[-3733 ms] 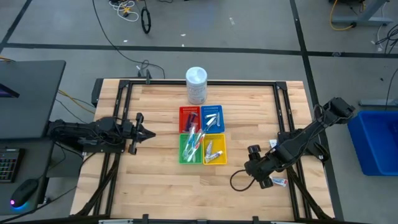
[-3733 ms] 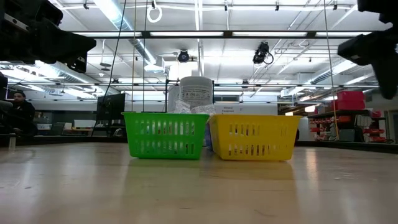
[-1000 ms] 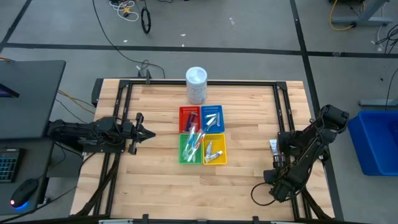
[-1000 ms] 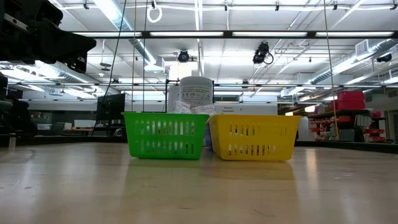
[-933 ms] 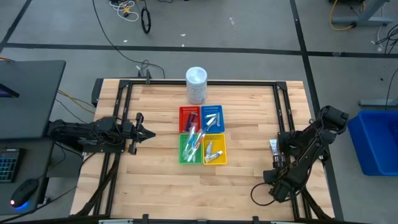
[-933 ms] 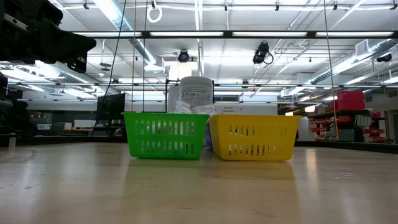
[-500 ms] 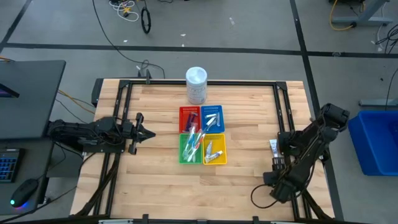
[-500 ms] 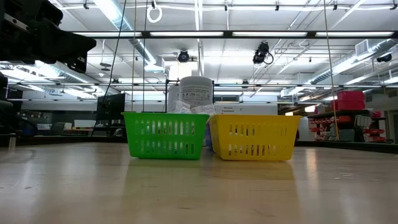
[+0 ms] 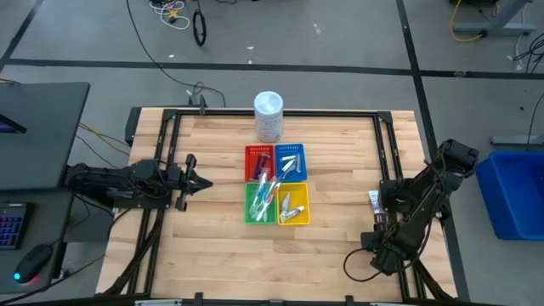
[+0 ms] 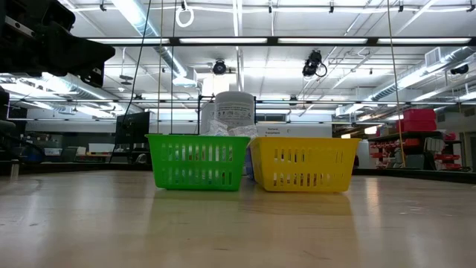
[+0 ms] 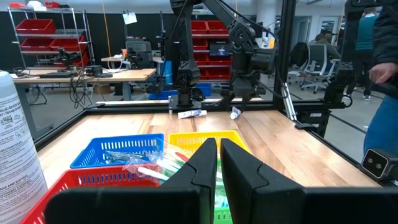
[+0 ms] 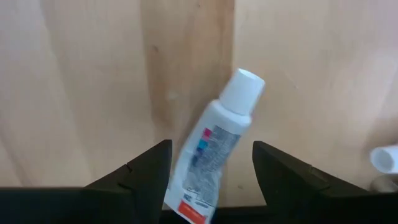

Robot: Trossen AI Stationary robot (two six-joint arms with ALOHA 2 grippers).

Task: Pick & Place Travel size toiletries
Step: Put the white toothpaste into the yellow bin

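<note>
A small white squeeze tube (image 12: pixel 210 149) with a white cap (image 12: pixel 243 88) lies flat on the wood near the table's right edge (image 9: pixel 379 219). My right gripper (image 12: pixel 211 171) hangs over it, pointing down and open. One finger stands on either side of the tube's body, and I see no touch. A second tube (image 9: pixel 372 199) lies just beyond it toward the far edge; its cap (image 12: pixel 384 158) shows in the right wrist view. More toiletries lie in the trays at mid-table. My left gripper (image 11: pixel 219 163) waits, shut and level, at the table's left (image 9: pixel 194 181).
The red (image 9: pixel 257 159), blue (image 9: pixel 291 158), green (image 9: pixel 259 204) and yellow (image 9: pixel 294 205) trays stand in a square at mid-table. The tall white tub (image 9: pixel 269 116) stands behind them. Dark frame rails (image 9: pixel 391 161) run along the table's edges. Bare wood lies between the trays and the tubes.
</note>
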